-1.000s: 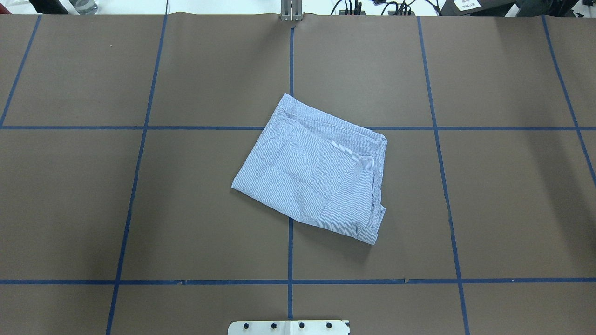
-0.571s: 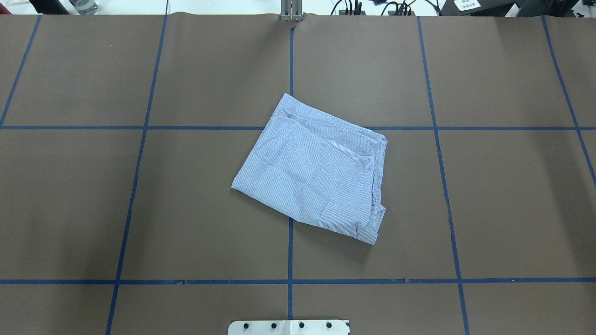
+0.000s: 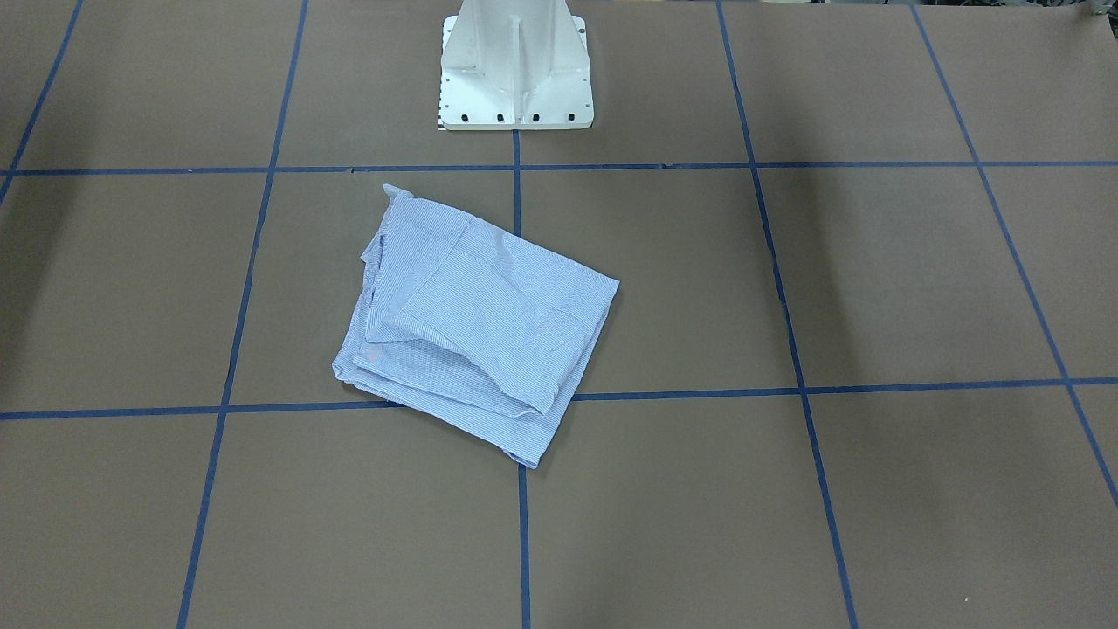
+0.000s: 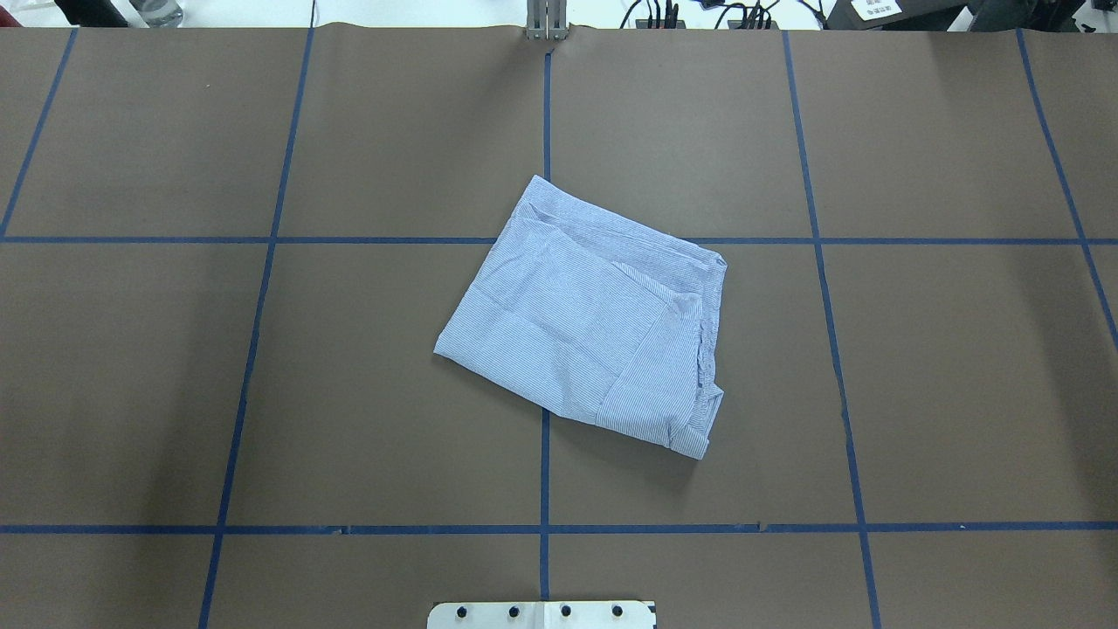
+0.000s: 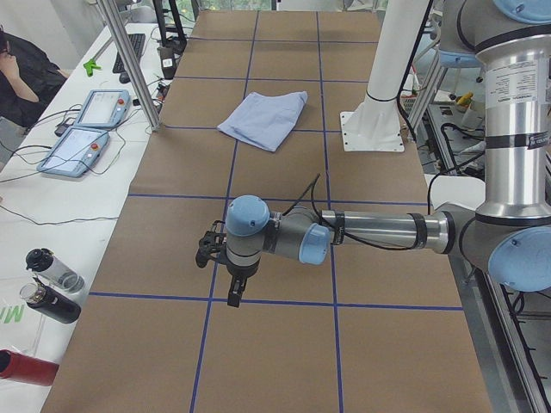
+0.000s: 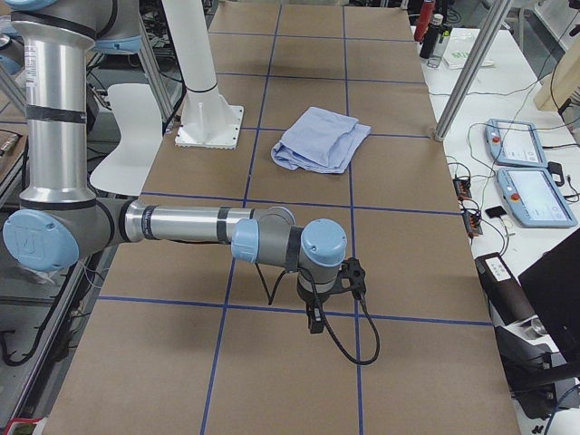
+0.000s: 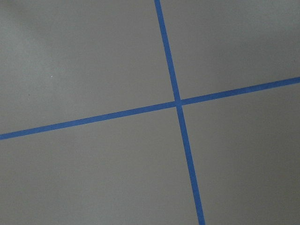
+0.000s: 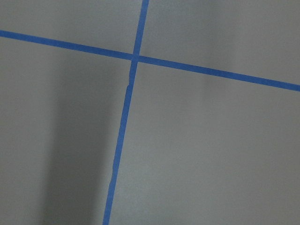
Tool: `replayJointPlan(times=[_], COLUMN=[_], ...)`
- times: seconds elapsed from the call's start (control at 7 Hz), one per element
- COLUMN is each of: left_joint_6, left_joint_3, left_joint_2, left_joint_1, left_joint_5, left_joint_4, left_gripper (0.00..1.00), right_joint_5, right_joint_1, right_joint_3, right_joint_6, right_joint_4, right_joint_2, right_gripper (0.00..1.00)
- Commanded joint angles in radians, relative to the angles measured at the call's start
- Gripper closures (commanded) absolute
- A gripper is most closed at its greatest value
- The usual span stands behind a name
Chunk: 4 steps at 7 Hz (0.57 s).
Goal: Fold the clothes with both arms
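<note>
The shirt lies unmoved; whether left fingers or right fingers are apart, I cannot tell.

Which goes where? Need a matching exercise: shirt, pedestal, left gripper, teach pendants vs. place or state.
1. shirt
2. white pedestal
3. left gripper
4. teach pendants

A. on the side bench
B. folded, lying across the centre tape line
C. pointing down near a tape crossing, far from the shirt
D. standing on the table, at the robot's edge

Pairs: 1-B, 2-D, 3-C, 4-A
</note>
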State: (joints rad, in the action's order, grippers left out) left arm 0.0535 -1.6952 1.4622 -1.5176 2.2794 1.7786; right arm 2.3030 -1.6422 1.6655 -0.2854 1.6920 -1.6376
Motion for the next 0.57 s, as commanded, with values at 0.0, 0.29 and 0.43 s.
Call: replayJointPlan(times=[0.0,0.29,0.43], left_joint_6=[0.055,0.014,-0.059], left_joint_3=[0.000,-0.004,0.009], left_joint_2=[0.001,-0.005,-0.014], left_joint_1=[0.050,0.048,0.048], left_joint_5=[0.002,0.002,0.003], left_joint_4=[-0.018,-0.068,-0.071], left_gripper=[0.01,0.01,0.01], right_joint_5=[-0.069,-0.128,-0.126], right_joint_1=[0.019,0.028,0.028], right_joint_3=[-0.003,-0.003,-0.004], right_joint_6=[0.003,0.006,0.008], right_joint_4=[0.003,0.005,0.012], right_joint_2=[0.004,0.007,0.013], right_gripper=[0.00,0.00,0.00])
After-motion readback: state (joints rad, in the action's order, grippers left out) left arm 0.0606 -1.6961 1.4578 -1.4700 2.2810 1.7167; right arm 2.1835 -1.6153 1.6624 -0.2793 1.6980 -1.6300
